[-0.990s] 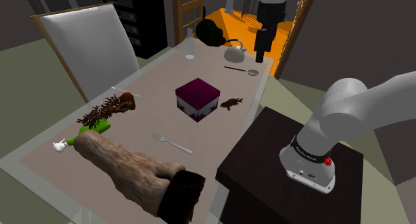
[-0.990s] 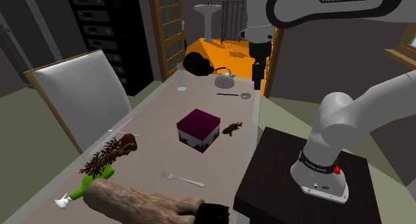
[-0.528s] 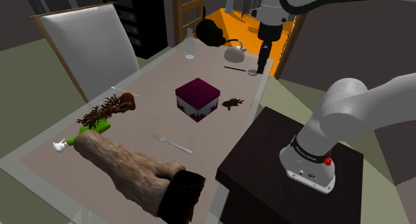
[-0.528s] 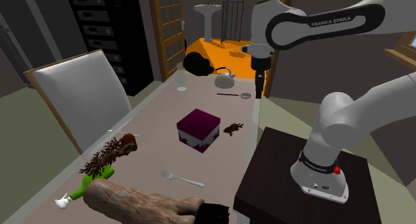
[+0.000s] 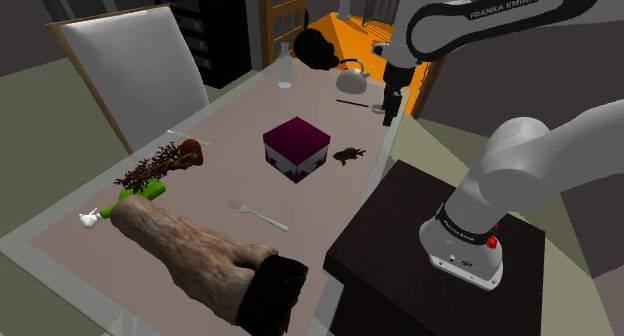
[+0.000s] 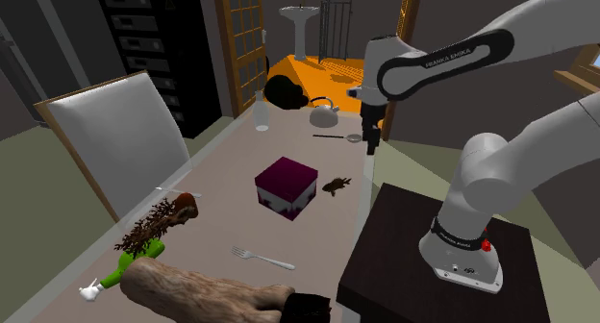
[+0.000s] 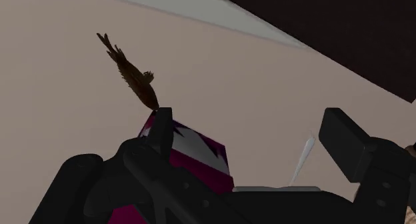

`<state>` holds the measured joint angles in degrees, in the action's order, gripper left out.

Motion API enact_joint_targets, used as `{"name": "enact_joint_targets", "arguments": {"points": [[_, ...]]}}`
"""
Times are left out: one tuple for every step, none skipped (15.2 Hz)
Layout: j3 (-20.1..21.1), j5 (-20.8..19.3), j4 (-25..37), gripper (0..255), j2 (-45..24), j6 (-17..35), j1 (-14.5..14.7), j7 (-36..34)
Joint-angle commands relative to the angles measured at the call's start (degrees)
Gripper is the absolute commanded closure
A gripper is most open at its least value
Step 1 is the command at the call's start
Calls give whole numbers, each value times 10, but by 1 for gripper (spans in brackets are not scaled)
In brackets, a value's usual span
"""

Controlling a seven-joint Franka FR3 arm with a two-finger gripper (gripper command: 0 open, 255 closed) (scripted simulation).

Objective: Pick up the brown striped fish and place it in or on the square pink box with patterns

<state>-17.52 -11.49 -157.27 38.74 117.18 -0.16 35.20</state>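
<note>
Gripper: my black two-finger gripper [image 5: 389, 111] hangs over the far end of the beige table [image 5: 225, 134], fingers spread wide, nothing between them

Fish: small brown striped fish [image 5: 349, 154] lies flat on the tabletop near the box, on the side toward my dark stand [image 5: 400, 234]; a gap shows between fish and box

Box: square magenta box with a white jagged pattern on its sides [image 5: 296, 149], upright at mid-table, lid closed

Wrist view: box sits low by my one finger, fish just past it

Fork: silver fork [image 5: 258, 214] lies on the table nearer the stand end, well apart from the fish

Far end: grey kettle [image 5: 350, 80] and a long-handled spoon [image 5: 362, 106] near my gripper
</note>
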Motion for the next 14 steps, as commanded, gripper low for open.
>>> {"name": "enact_joint_targets", "arguments": {"points": [[-33, -11, -10, 0, -33, 52, 2, 48], [-50, -13, -12, 0, -53, 77, 5, 72], [-67, -14, -12, 0, -75, 103, 10, 96], [-84, -12, -12, 0, -98, 129, 16, 121], [-102, -8, -9, 0, -123, 154, 24, 148], [-121, -1, -6, 0, -149, 180, 33, 176], [-140, 10, -2, 0, -176, 204, 45, 206], [-159, 26, 4, 0, -204, 228, 59, 239], [-179, 48, 11, 0, -234, 251, 75, 276], [-199, 76, 19, 0, -265, 273, 94, 317], [-219, 114, 29, 0, -298, 292, 115, 365], [-237, 162, 40, 0, -333, 308, 136, 419], [-250, 222, 54, 0, -370, 321, 154, 480], [-253, 288, 70, 0, -410, 327, 165, 547]]}}
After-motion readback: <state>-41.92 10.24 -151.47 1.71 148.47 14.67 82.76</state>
